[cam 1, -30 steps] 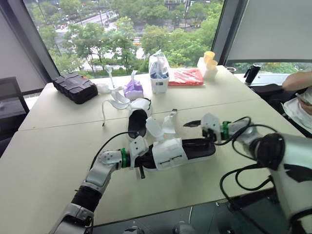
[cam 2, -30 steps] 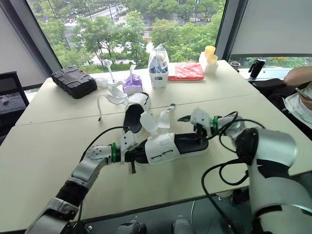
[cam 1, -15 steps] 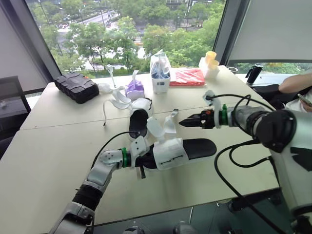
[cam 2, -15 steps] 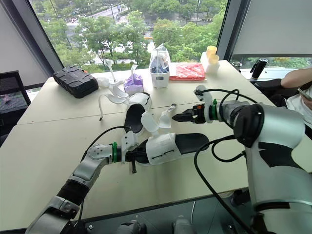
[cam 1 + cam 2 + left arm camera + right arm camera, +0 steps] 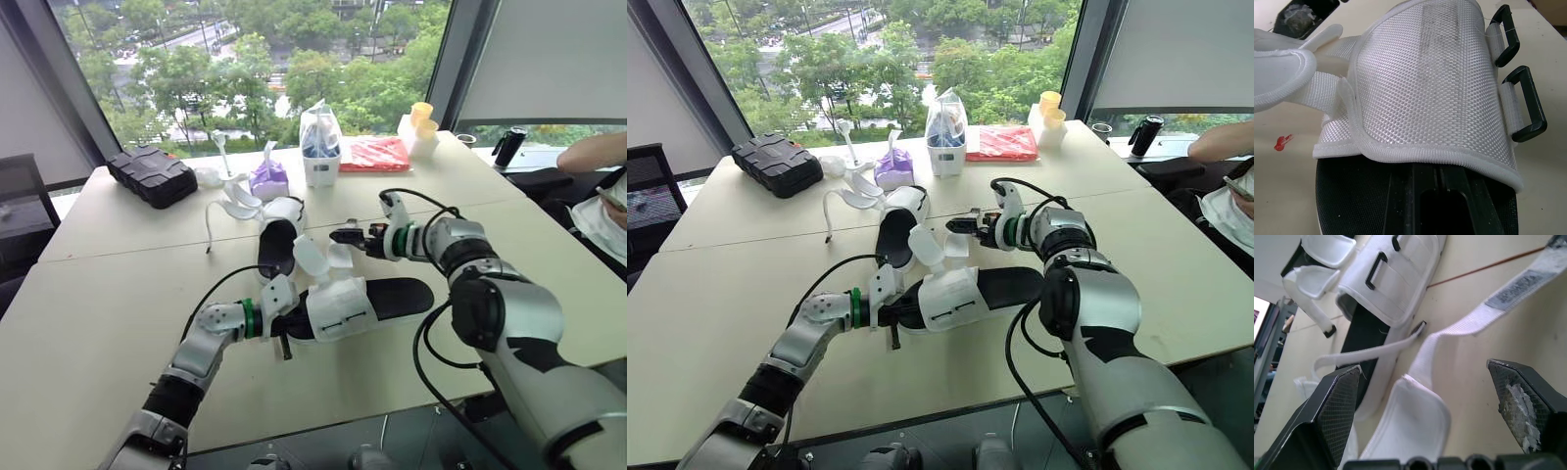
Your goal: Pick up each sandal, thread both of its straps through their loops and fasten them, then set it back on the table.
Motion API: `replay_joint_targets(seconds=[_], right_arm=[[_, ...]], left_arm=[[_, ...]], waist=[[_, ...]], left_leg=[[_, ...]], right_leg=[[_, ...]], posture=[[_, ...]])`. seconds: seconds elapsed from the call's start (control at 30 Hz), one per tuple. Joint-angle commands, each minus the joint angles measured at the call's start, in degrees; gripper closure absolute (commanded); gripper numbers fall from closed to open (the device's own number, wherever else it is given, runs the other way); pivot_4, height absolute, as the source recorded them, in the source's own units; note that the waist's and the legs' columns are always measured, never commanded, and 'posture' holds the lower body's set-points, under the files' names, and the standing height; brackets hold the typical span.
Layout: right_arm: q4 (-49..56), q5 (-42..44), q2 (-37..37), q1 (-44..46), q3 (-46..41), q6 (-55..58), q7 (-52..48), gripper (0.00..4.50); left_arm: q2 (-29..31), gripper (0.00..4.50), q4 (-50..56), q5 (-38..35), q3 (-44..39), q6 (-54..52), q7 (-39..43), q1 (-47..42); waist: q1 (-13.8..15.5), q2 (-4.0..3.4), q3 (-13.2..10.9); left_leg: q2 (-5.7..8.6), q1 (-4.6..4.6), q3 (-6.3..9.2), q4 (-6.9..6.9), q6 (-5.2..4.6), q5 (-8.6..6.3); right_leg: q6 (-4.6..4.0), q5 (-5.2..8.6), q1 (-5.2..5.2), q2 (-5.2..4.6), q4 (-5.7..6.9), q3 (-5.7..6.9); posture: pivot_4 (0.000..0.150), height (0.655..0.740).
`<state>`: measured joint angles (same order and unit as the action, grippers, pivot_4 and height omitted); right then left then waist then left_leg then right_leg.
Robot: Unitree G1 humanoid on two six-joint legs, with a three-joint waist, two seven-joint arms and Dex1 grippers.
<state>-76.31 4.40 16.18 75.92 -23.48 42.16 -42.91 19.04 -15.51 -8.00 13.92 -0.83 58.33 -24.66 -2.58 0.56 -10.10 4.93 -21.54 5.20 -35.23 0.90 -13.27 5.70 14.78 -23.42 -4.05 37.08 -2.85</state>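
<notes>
The near sandal, black sole with a white mesh upper, lies on the table. My left gripper is shut on its toe end. Its two black loops hang empty on the side of the upper, and both white straps stand up loose behind it. My right gripper hovers open just over those straps, with a padded strap end lying between its fingers. A second sandal lies farther back, its straps also undone.
Along the window edge sit a black case, a purple pouch, a white cup holding a bag, a red packet and yellow cups. A black bottle and a person's arm are at the far right.
My right gripper has left the near sandal's heel and swung left to the loose straps. The left gripper and the sandal have stayed put.
</notes>
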Motion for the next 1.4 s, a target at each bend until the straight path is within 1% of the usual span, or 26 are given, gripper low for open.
replay_joint_targets(seconds=[0.03, 0.13, 0.37, 0.43, 0.5, 0.63, 0.67, 0.7, 0.73, 0.9, 1.0, 1.03, 1.07, 1.1, 1.13, 1.2, 1.23, 1.3, 1.4], right_arm=[[1.7, 3.7, -1.8, 0.8, -1.5, -1.9, 3.9, 0.02], [1.3, 5.7, -3.5, 0.8, -2.1, -3.0, 6.4, 0.02], [1.1, 8.0, -5.4, 1.3, -1.6, -4.1, 7.2, 0.02], [1.2, 8.9, -5.6, 1.8, -2.0, -4.1, 6.8, 0.53], [1.4, 10.1, -5.5, 2.2, -2.5, -3.7, 5.6, 1.20], [1.9, 12.3, -4.7, 2.5, -3.1, -2.7, 2.3, 3.29], [2.0, 12.8, -4.5, 2.6, -3.0, -2.5, 1.4, 3.69], [2.2, 13.2, -4.2, 2.7, -3.0, -2.0, 0.2, 4.32], [2.5, 14.0, -3.8, 2.9, -3.3, -1.4, -1.1, 4.47], [5.3, 16.1, -1.2, 3.5, -1.7, 3.6, -10.2, 4.47], [10.7, 16.4, 0.0, 2.3, 1.9, 7.6, -17.7, 4.47], [15.5, 16.3, 0.2, 0.6, 4.5, 8.6, -20.4, 4.47], [23.8, 17.5, 0.2, -2.8, 7.0, 9.4, -23.0, 4.47], [29.8, 18.4, 0.2, -5.3, 8.7, 9.9, -24.5, 4.47], [39.6, 19.6, 0.6, -9.8, 11.2, 10.1, -25.9, 4.47], [59.6, 20.2, 1.2, -20.4, 15.1, 4.8, -26.5, 4.47], [66.4, 20.2, 1.6, -24.2, 16.6, 2.9, -26.3, 4.47], [75.4, 19.1, 3.2, -30.5, 19.2, -1.1, -25.6, 4.47], [83.7, 16.6, 4.9, -39.7, 21.5, -11.7, -25.0, 4.47]], left_arm=[[1.1, 4.50, -1.2, 2.1, 2.2, -2.3, 0.0, 2.9], [1.1, 4.50, -0.3, 1.8, 1.9, -2.8, -0.7, 3.5], [1.7, 4.50, 1.0, 1.7, 1.7, -3.3, -1.4, 4.3], [1.7, 4.50, 1.5, 1.6, 1.5, -3.6, -1.9, 4.5], [1.6, 4.50, 2.0, 1.5, 1.5, -3.8, -2.3, 4.7], [1.6, 4.50, 2.0, 1.4, 1.3, -4.0, -2.6, 4.7], [1.5, 4.50, 2.0, 1.3, 1.3, -4.0, -2.7, 4.6], [1.5, 4.50, 2.0, 1.3, 1.3, -4.0, -2.7, 4.6], [1.4, 4.50, 1.9, 1.3, 1.3, -4.1, -2.7, 4.5], [1.2, 4.50, 1.4, 1.2, 1.3, -4.1, -2.7, 4.1], [1.1, 4.50, 1.1, 1.1, 1.3, -4.0, -2.6, 3.9], [1.1, 4.50, 1.0, 1.1, 1.3, -4.0, -2.5, 3.7], [1.1, 4.50, 0.8, 1.1, 1.3, -4.0, -2.5, 3.7], [1.0, 4.50, 0.5, 1.1, 1.3, -3.9, -2.5, 3.5], [1.0, 4.50, 0.3, 1.1, 1.4, -3.8, -2.4, 3.3], [0.9, 4.50, -0.2, 1.2, 1.4, -3.5, -2.2, 3.0], [0.8, 4.50, -0.4, 1.2, 1.4, -3.4, -2.2, 2.9], [0.7, 4.50, -1.0, 1.3, 1.3, -3.1, -2.1, 2.6], [0.5, 4.50, -1.9, 1.3, 1.2, -2.8, -1.9, 2.1]], waist=[[-0.1, 0.00, 0.0], [-0.1, 0.00, 0.0], [-0.1, 0.00, 0.0], [-0.1, 0.00, 0.0], [-0.1, 0.00, 0.0], [-0.1, 0.00, 0.0], [-0.1, 0.00, 0.0], [-0.1, 0.00, 0.0], [-0.1, 0.00, 0.0], [0.0, 0.00, 0.0], [0.0, -0.01, 0.0], [0.0, -0.01, 0.0], [0.0, -0.01, 0.0], [0.1, 0.00, 0.0], [0.2, -0.01, 0.0], [0.2, -0.01, 0.0], [0.3, -0.03, 0.1], [0.4, -0.06, 0.1], [0.4, -0.06, 0.1]], left_leg=[[0.00, 0.00, -0.01, 0.00, -0.01, 0.00], [-0.02, 0.01, -0.02, 0.01, -0.01, -0.01], [-0.03, 0.01, -0.02, 0.01, -0.02, -0.01], [-0.06, 0.01, -0.02, 0.03, -0.03, -0.01], [-0.07, 0.01, -0.02, 0.03, -0.03, -0.01], [-0.07, 0.01, -0.03, 0.03, -0.03, -0.02], [-0.09, 0.01, -0.03, 0.02, -0.03, -0.02], [-0.10, 0.01, -0.03, 0.02, -0.04, -0.02], [-0.10, 0.01, -0.03, 0.02, -0.04, -0.02], [-0.11, 0.00, -0.04, 0.02, -0.04, -0.02], [-0.11, -0.01, -0.04, 0.01, -0.04, -0.02], [-0.12, -0.02, -0.05, 0.00, -0.04, -0.02], [-0.12, -0.02, -0.04, 0.00, -0.04, -0.02], [-0.13, -0.04, -0.02, -0.01, -0.04, -0.02], [-0.15, -0.08, -0.01, -0.04, -0.04, -0.03], [-0.14, -0.32, 0.08, -0.15, -0.04, -0.03], [-0.14, -0.53, 0.13, -0.28, -0.03, -0.03], [-0.14, -0.95, 0.23, -0.47, 0.01, -0.06], [-0.13, -0.95, 0.18, -0.62, 0.01, -0.07]], right_leg=[[0.00, 0.00, 0.00, 0.00, 0.00, 0.00], [0.00, 0.00, -0.01, 0.02, 0.00, 0.00], [0.00, 0.00, -0.02, 0.03, 0.00, 0.00], [0.00, 0.00, -0.02, 0.06, 0.00, 0.00], [0.00, 0.00, -0.02, 0.07, 0.00, 0.00], [0.00, 0.00, -0.02, 0.09, -0.01, 0.00], [0.00, 0.00, -0.02, 0.21, -0.01, -0.01], [0.00, 0.00, -0.02, 0.21, -0.01, -0.01], [0.00, 0.00, -0.02, 0.22, -0.01, -0.01], [0.00, 0.00, -0.02, 0.23, -0.02, -0.01], [0.00, 0.00, -0.02, 0.23, -0.02, -0.01], [0.00, 0.00, -0.03, 0.23, -0.02, -0.01], [0.00, 0.00, -0.03, 0.23, -0.02, -0.01], [0.00, 0.00, -0.03, 0.23, -0.02, 0.00], [0.00, 0.00, -0.03, 0.23, -0.03, 0.01], [0.02, 0.00, -0.19, 0.22, -0.02, 0.07], [0.03, -0.01, -0.34, 0.21, 0.02, 0.11], [0.08, -0.04, -0.69, 0.17, 0.09, 0.17], [0.11, -0.07, -0.66, 0.16, 0.12, 0.17]], posture=[[0.150, 0.7400], [0.150, 0.7400], [0.150, 0.7400], [0.150, 0.7400], [0.150, 0.7400], [0.150, 0.7400], [0.150, 0.7400], [0.150, 0.7400], [0.150, 0.7400], [0.150, 0.7400], [0.150, 0.7400], [0.150, 0.7400], [0.150, 0.7400], [0.150, 0.7400], [0.150, 0.7400], [0.150, 0.7400], [0.150, 0.7400], [0.150, 0.7400], [0.150, 0.7400]])
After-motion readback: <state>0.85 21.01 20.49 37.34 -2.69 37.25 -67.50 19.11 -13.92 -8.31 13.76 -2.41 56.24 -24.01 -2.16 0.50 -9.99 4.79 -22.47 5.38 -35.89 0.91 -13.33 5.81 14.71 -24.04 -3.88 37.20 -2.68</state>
